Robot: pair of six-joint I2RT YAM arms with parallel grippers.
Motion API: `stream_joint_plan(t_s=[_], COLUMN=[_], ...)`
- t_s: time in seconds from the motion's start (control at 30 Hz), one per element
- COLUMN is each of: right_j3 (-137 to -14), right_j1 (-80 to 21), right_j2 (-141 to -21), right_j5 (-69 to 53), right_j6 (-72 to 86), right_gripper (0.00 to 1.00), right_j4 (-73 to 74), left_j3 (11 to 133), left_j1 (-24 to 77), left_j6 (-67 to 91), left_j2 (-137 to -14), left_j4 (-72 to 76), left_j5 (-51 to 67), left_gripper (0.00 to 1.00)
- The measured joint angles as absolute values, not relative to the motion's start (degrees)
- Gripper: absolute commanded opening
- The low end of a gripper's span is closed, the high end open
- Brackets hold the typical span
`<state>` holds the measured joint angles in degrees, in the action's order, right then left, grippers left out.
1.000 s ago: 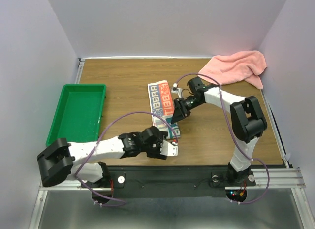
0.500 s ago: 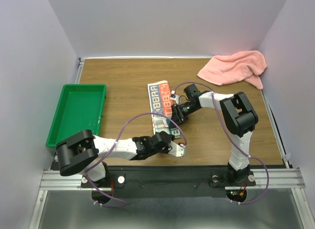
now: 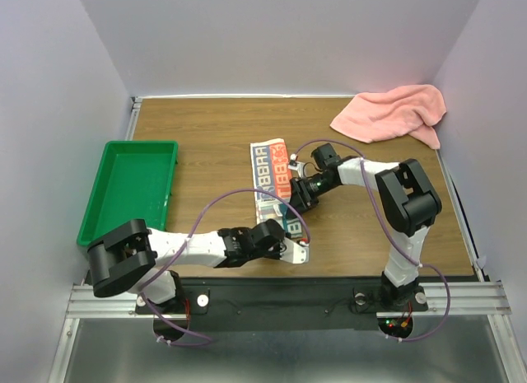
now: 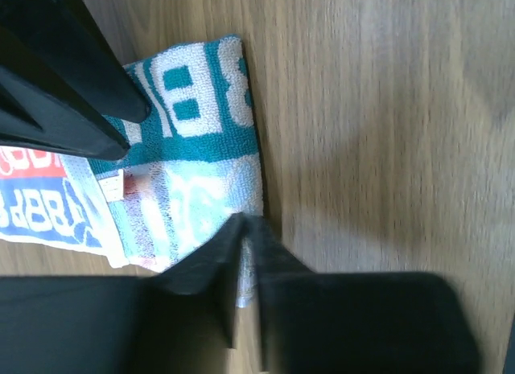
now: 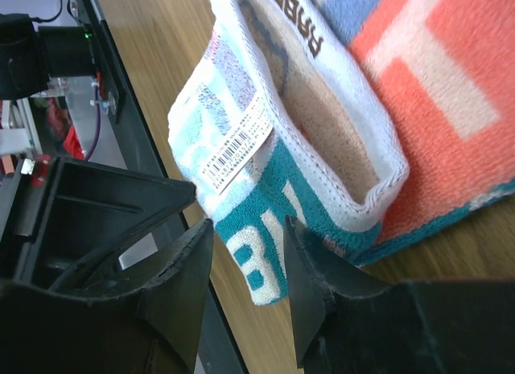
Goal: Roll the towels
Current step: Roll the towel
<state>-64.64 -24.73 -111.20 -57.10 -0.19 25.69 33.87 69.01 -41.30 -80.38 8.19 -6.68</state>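
Just below the centre of the overhead frame, the printed towel [image 3: 270, 173] lies on the wooden table [image 3: 198, 144]. It is a narrow folded strip running from mid-frame down toward the near edge, and both of my arms meet on it.

At its lower end I have the left gripper [image 4: 244, 229] pinched shut on the cloth. On the left wrist feed the two dark fingers come together to a point at lower centre, with only a thin sliver of the towel's pale hem showing between them. The rest of that end spreads up and to the left of the frame, flat on the wood.

The right gripper [image 5: 245, 229] sits at the strip's right-hand edge, a little above the left one in the overhead view. On its wrist feed the jaws stand part-way apart at the bottom of the frame, and the teal-lettered corner of the towel reaches into the gap. The layers there gape like a pocket, with a white barcode label [image 5: 237, 141] on the fold at centre left. I cannot tell whether those jaws are clamping the cloth or only straddling it.

The salmon-pink towel [image 3: 395, 113] lies bunched in the upper right corner of the table, well apart from both grippers. A green tray [image 3: 132, 189] sits at the table's left edge.
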Motion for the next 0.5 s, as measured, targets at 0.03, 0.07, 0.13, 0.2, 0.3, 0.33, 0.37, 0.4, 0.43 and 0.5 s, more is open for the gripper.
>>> stream_joint_plan(t_s=[0.03, 0.07, 0.13, 0.2, 0.3, 0.33, 0.37, 0.4, 0.43, 0.5], right_j3=[-64.62, -64.62, -64.62, -64.62, -64.62, -64.62, -64.62, -64.62, -64.62, -64.62], right_j1=[-24.73, -24.73, -24.73, -24.73, -24.73, -24.73, -24.73, -24.73, -24.73, -24.73], right_j2=[-110.69, -110.54, -110.48, -110.5, -110.5, -110.5, -110.5, -110.5, -110.52, -110.52], right_j5=[-56.86, -56.77, -56.66, -56.42, -56.31, -56.29, -56.27, -56.25, -56.16, -56.1], right_j6=[-0.19, -0.19, -0.19, -0.21, -0.23, -0.3, -0.36, -0.38, -0.4, -0.43], right_gripper=[0.46, 0.46, 0.46, 0.46, 0.46, 0.46, 0.46, 0.46, 0.46, 0.46], right_j4=[25.76, 25.65, 25.67, 25.71, 25.71, 25.69, 25.71, 25.71, 25.71, 25.69], left_j3=[33.89, 33.89, 33.89, 33.91, 34.35, 34.46, 34.46, 34.46, 34.44, 34.44], left_j1=[69.01, 69.01, 69.01, 69.04, 69.04, 69.04, 69.04, 69.04, 69.06, 69.06], left_j6=[-40.97, -40.34, -40.05, -40.03, -40.07, -40.18, -40.25, -40.38, -40.51, -40.91], left_j2=[-80.05, -79.79, -79.42, -79.42, -80.23, -80.77, -81.28, -81.78, -82.32, -83.24], left_j4=[7.86, 7.51, 6.98, 6.7, 6.28, 6.57, 6.81, 7.03, 7.44, 8.23], left_j5=[-6.39, -6.15, -5.45, -5.15, -5.19, -5.34, -5.56, -5.93, -6.39, -7.2], left_gripper=[0.41, 0.43, 0.45, 0.45, 0.45, 0.45, 0.45, 0.45, 0.43, 0.39])
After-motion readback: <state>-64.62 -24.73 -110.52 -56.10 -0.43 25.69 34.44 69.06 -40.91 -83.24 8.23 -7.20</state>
